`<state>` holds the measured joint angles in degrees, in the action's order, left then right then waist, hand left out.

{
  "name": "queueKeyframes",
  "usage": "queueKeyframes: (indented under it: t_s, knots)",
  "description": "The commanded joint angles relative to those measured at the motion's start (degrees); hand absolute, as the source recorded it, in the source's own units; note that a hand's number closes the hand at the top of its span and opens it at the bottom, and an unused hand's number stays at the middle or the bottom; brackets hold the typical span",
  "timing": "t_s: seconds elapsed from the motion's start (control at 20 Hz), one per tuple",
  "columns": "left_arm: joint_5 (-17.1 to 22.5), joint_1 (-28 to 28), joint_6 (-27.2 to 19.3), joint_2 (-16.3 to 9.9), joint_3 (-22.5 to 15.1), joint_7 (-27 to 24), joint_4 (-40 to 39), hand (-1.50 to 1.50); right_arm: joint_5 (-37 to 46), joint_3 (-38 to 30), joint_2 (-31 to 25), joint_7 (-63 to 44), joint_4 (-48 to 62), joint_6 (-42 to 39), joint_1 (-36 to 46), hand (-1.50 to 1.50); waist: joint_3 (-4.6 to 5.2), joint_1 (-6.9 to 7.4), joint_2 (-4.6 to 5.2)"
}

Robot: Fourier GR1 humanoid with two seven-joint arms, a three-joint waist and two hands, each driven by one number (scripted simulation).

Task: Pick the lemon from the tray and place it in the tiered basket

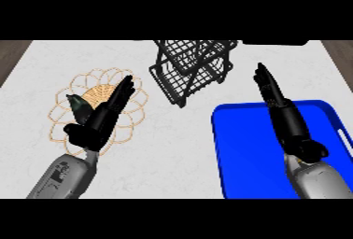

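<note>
- Though lifted over the woven mat (96, 92) at the left, left hand (96, 121) straight-fingered, fingers together, holding nothing.
- Far centre: tiered basket (189, 70) of black wire.
- At the right, right hand (279, 105) stretched out above the blue tray (241, 149), fingers straight, clamped on nothing.
- No lemon visible (perhaps hidden beneath that hand or forearm); likely light, stiff, slightly slippery, so best cupped round the middle.

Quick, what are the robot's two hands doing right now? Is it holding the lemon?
Left hand: open, fingers straight, holding nothing, over the woven mat.
Right hand: open, fingers straight, holding nothing, over the blue tray.
No lemon shows.
</note>
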<state>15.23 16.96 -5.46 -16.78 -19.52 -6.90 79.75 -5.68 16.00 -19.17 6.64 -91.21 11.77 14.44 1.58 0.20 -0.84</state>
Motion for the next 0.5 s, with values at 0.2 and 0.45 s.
queueKeyframes:
  t_s: [0.2, 0.45]
  knots:
    - [2.2, -8.6, -3.4, -6.5, 7.8, 6.1, 1.5, 0.00, 5.7, -5.9, 1.1, -1.1, -6.9, 12.2, -3.3, 1.50, -1.56, 0.27, 0.26]
    - [3.6, -9.3, -4.6, -6.8, 9.7, 8.6, -0.5, 0.00, 9.3, -19.9, 4.6, -10.6, 4.4, 33.5, -12.1, -1.50, -1.60, -2.66, 0.62]
